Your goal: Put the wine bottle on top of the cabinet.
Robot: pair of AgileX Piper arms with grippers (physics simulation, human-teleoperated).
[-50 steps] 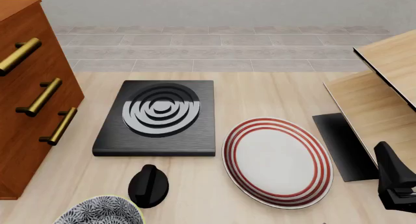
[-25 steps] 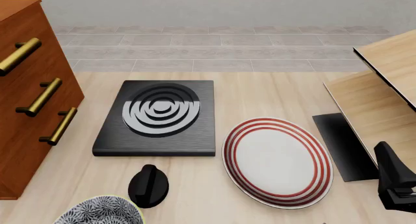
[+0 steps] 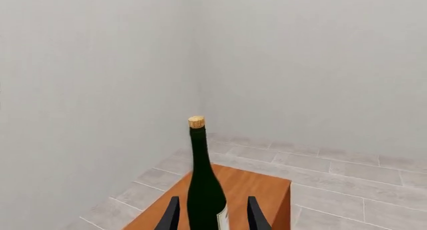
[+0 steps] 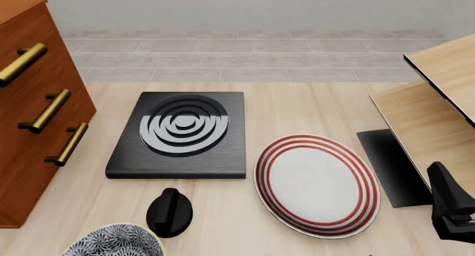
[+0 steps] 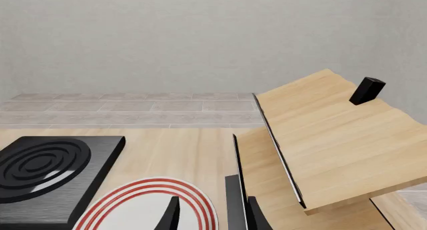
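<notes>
The cabinet [image 4: 33,100] fills the left edge of the front view, three brass handles [image 4: 46,111] on its face. A pale wooden rack [image 4: 434,100] fills the right side. Centre frame lies a black stove plate [image 4: 182,134], lower right of it a red-ringed plate [image 4: 317,185]. In the left wrist view the bottle [image 3: 203,190] stands upright on the cabinet top, between the left claw's [image 3: 212,217] spread fingers; contact I cannot tell. The right claw [image 5: 212,215] is released, empty, above the plate's edge.
</notes>
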